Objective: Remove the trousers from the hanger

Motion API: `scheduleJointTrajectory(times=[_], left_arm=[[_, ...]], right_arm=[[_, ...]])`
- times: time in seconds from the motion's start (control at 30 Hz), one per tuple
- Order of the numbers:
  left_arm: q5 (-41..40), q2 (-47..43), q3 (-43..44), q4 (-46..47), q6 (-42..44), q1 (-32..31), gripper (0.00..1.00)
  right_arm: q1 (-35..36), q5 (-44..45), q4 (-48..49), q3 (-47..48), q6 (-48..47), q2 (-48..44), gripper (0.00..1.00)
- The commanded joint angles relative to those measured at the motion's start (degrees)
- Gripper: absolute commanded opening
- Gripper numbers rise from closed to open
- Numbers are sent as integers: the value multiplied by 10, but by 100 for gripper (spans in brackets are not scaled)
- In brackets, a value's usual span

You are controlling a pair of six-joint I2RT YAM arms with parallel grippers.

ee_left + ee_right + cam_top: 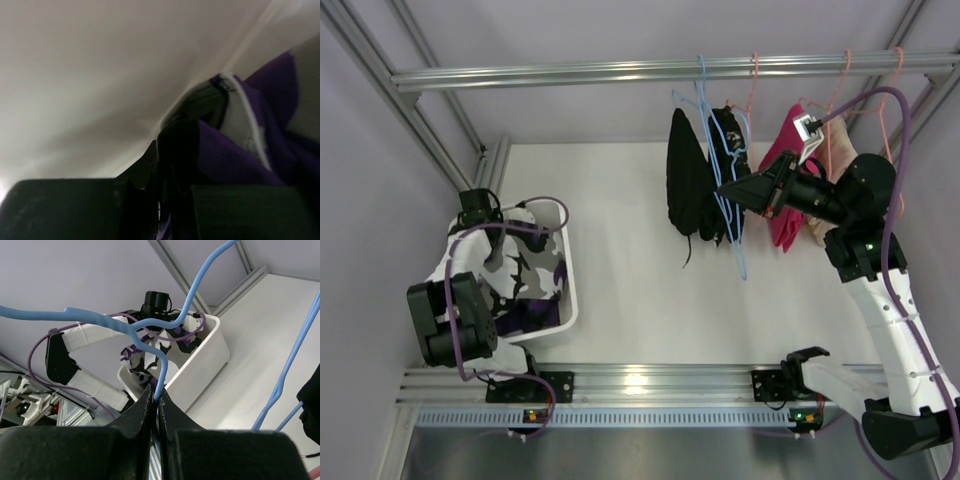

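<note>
Left arm: the arm is reaching down into the white bin [571,300] at the left side of the table [640,300]. The left gripper [167,200] is sitting low inside the bin. In the left wrist view, its fingers are pressing close together on a bunched fold of the camo trousers [532,275], so it is gripping the fabric. The camo trousers are lying crumpled in the bin, and purple and white panels are filling the space just ahead of the fingers.

Right arm: the arm is standing raised toward the rail [620,72] at the far side. The right gripper [156,407] is clamping the thin wire of a blue hanger [165,360] – the jaws are meeting on it with no visible gap. The hanger wire is curving up and away from the fingertips.

Black trousers [686,185]: these are hanging from the rail just left of the right gripper, draping down in a dark bundle beside the blue wire.

Other items: a pink garment [782,205] is hanging right of the gripper, partly behind the wrist – a beige garment [817,215] is hanging just beyond it
</note>
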Motion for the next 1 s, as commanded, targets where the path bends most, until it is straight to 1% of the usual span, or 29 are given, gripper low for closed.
scheduleJointTrajectory(times=[0.0,0.07,0.13,0.23,0.27,0.3,0.33,0.37,0.4,0.43,0.47,0.5,0.53,0.6,0.63,0.77,0.87,0.9,0.93,0.97], left_arm=[[61,7,65,92,48,23,0],[95,1,86,54,48,23,0],[116,-11,83,44,59,24,0],[135,-33,60,84,95,29,0],[138,-35,62,81,98,30,0],[140,-35,68,52,100,30,0],[143,-38,76,34,96,30,4],[143,-44,89,21,88,30,12],[141,-49,97,-3,79,30,25],[137,-53,104,-16,57,30,59],[140,-63,114,-38,53,31,79],[143,-67,141,-63,47,34,96],[165,-71,158,-120,25,38,99],[198,-93,207,-171,-1,46,99],[212,-105,219,-195,-34,47,99],[277,-189,260,-247,-90,48,99],[302,-233,300,-288,-130,47,99],[304,-242,310,-294,-143,47,99],[303,-250,325,-294,-182,48,99],[298,-268,332,-269,-213,48,99]], right_arm=[[-2,2,18,20,-16,-12,0],[-2,4,19,21,-15,-11,0],[-2,3,19,23,-14,-9,0],[-2,2,27,27,-6,-4,0],[-1,1,29,27,-2,-4,0],[-1,0,31,28,0,-2,0],[-1,-1,32,32,0,0,0],[-1,-1,31,34,0,-2,0],[-1,0,30,35,-1,-3,0],[-1,-1,27,37,-3,-4,0],[-1,-1,25,38,-3,-5,0],[-1,-2,24,39,-4,-6,0],[-1,-3,21,38,-4,-7,0],[-1,-3,21,38,-5,-7,0],[0,-3,21,39,-5,-7,0],[2,1,17,40,-8,-7,0],[7,5,11,41,-14,-7,0],[7,8,12,40,-14,-8,0],[9,12,11,40,-17,-8,0],[12,16,10,40,-18,-8,0]])
